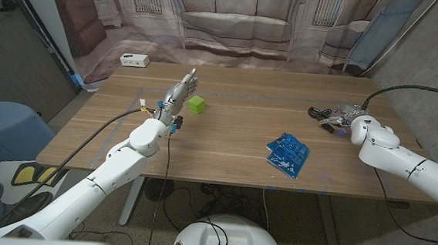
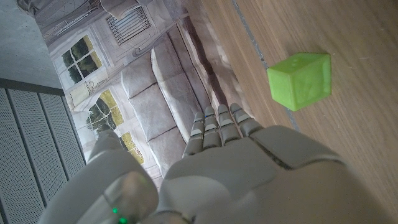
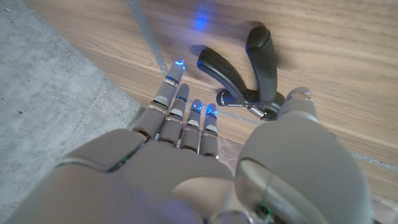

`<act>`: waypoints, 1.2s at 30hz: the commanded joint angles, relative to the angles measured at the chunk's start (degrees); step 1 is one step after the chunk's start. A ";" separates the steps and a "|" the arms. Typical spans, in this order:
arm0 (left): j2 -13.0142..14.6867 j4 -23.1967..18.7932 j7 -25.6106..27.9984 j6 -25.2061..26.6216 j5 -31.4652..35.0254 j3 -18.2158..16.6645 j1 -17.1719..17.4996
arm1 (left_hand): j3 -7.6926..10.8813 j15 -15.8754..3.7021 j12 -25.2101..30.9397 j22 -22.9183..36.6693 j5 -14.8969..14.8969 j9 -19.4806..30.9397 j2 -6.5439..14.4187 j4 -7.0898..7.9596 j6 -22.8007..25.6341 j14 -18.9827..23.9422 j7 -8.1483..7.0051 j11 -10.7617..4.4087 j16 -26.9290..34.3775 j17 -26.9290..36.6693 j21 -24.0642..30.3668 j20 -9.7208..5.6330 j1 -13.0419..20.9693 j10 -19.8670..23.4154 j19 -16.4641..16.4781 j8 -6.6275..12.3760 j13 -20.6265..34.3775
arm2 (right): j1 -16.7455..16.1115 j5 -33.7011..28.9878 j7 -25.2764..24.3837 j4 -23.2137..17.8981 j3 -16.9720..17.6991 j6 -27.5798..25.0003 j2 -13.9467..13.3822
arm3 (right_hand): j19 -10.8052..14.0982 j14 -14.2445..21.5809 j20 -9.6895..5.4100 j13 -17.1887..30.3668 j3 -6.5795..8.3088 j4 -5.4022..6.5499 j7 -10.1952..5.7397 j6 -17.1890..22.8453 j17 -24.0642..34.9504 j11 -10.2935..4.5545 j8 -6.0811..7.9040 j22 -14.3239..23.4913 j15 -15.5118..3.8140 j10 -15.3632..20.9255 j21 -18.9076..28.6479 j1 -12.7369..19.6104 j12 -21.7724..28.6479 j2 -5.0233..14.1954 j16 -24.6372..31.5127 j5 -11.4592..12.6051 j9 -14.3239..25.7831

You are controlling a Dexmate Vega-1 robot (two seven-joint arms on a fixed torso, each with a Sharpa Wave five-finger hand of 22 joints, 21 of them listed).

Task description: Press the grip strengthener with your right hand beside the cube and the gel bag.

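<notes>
Plainly, one grip strengthener (image 3: pixel 249 71), one cube (image 1: pixel 196 104), one gel bag (image 1: pixel 288 153); both hands' fingers straight, holding nothing.

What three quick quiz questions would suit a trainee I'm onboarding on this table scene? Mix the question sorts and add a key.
1. True or false: the right hand already grips both handles of the grip strengthener.
2. Which thing lies nearest the left hand? A) the blue gel bag B) the green cube C) the white box
3. Fill in: the grip strengthener's two handles are spread ____, not squeezed together.

Key
1. False: in the right wrist view its fingers are extended beside the strengthener, which lies on the table with no handle enclosed.
2. B
3. apart
</notes>
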 commanded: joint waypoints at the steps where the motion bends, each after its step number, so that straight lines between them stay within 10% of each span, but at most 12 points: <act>1: 0.32 1.08 -1.24 -0.79 -0.79 -0.38 -0.29 | 0.10 0.03 -0.14 0.32 -0.05 0.34 0.49 -0.44 0.47 0.25 -0.27 0.17 -0.13 0.12 -0.23 0.19 0.16 0.55 -0.06 -0.15 0.08 | -4.83 4.72 -6.27 -5.37 5.71 -1.31 -0.74 | -0.66 -0.38 0.01 0.26 -0.17 1.31 -0.56 2.84 0.22 -0.17 1.55 0.20 -0.65 0.46 -0.76 -2.51 0.80 1.10 0.76 0.39 0.15; 15: 1.46 2.38 -3.36 -2.16 -2.19 -1.42 -0.18 | 0.11 0.14 -0.11 0.32 -0.05 0.34 0.58 -0.49 0.68 0.26 0.00 0.13 -0.13 0.12 -0.23 0.16 0.19 0.65 -0.07 -0.08 0.08 | -13.13 13.79 -17.28 -10.87 15.08 3.73 0.17 | -3.03 -3.70 -0.77 0.36 0.39 0.81 -0.05 3.44 -0.15 -0.26 1.60 0.03 -1.38 1.48 -2.74 -2.45 1.35 2.48 0.36 0.33 0.35; 20: 1.98 3.12 -4.67 -2.34 -3.10 -1.75 -0.37 | 0.11 0.05 -0.11 0.32 -0.06 0.34 0.61 -0.51 0.74 0.36 0.05 0.17 -0.09 0.12 -0.21 0.08 0.20 0.65 -0.03 -0.06 0.08 | -16.31 18.75 -19.30 -11.12 18.91 10.74 0.32 | -3.49 -4.63 -1.54 0.38 0.45 0.67 2.80 1.34 -0.36 1.50 0.73 -0.09 -1.30 1.13 -3.59 -2.81 1.23 2.91 0.53 0.21 0.18; 36: 3.41 4.62 -7.95 -2.96 -4.72 -2.29 -1.05 | 0.10 0.00 -0.11 0.32 -0.07 0.34 0.69 -0.59 0.80 0.35 0.18 0.24 -0.12 0.12 -0.12 -0.50 0.23 0.68 0.22 -0.08 0.07 | -21.71 31.63 -21.56 -6.39 26.26 36.51 6.61 | -4.70 -6.29 -1.42 0.33 -0.53 1.77 3.44 2.94 -0.94 4.04 1.64 -0.21 0.31 1.13 -5.47 -6.21 1.32 3.08 0.68 -0.37 0.23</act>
